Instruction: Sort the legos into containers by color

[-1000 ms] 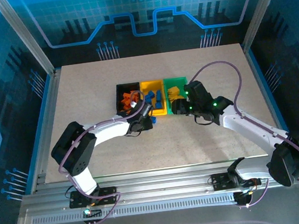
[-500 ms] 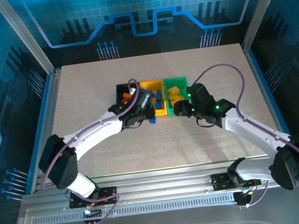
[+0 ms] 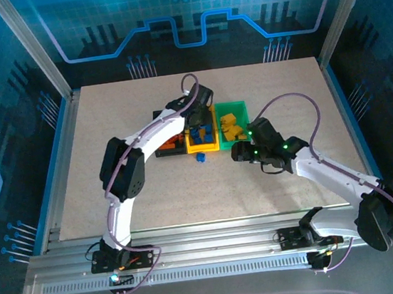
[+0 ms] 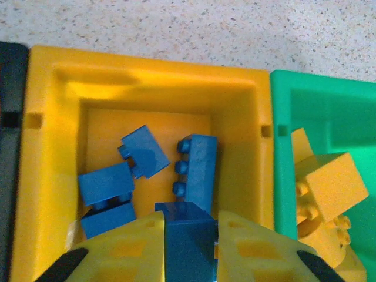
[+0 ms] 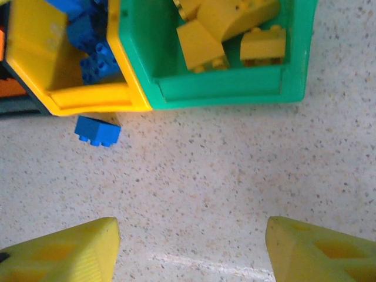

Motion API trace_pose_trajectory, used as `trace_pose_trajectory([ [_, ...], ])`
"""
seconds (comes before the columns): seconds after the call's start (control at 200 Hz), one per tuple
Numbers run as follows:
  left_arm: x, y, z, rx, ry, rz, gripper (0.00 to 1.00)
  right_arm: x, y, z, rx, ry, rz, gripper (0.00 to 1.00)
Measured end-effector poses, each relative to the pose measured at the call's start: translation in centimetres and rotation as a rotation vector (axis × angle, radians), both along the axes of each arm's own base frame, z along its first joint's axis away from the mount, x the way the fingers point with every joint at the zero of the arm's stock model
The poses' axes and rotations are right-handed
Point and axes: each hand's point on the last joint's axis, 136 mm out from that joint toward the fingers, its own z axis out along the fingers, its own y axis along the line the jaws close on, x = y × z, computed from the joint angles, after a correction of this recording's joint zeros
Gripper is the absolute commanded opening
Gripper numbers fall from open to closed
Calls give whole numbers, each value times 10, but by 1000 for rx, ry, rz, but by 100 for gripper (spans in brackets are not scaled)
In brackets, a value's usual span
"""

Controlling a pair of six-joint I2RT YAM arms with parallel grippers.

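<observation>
My left gripper [image 4: 189, 247] hangs over the yellow bin [image 4: 53, 123], shut on a dark blue lego [image 4: 189, 235]. Several blue legos [image 4: 197, 167] lie inside that bin. To its right, the green bin [image 4: 329, 111] holds yellow legos [image 4: 332, 185]. In the top view the left gripper [image 3: 197, 122] is above the yellow bin [image 3: 203, 146], with the black bin [image 3: 164, 149] of orange legos to the left. One blue lego [image 5: 97, 130] lies on the table in front of the yellow bin, also seen as the loose blue lego [image 3: 201, 158]. My right gripper [image 5: 191, 247] is open above bare table, near the green bin [image 5: 223, 91].
The speckled table [image 3: 262, 96] has free room on every side of the bins. Metal posts and glass walls enclose it. The right arm [image 3: 329, 174] stretches across the right half of the table.
The left arm swung from in front of the black bin up and over the yellow bin, carrying a blue lego. The right gripper drew back slightly from the green bin.
</observation>
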Motion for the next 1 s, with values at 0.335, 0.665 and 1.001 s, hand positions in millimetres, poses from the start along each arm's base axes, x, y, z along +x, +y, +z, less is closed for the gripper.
trace_pose_trajectory([
  [0.335, 15, -14, 20, -19, -15, -23, 66, -13, 26, -6, 24, 8, 85, 72],
  [0.665, -53, 12, 87, -173, -96, -66, 99, -12, 67, -20, -31, 36, 178, 73],
  [1.001, -174, 71, 99, -306, -215, -86, 99, 9, 114, -49, -115, 49, 176, 73],
])
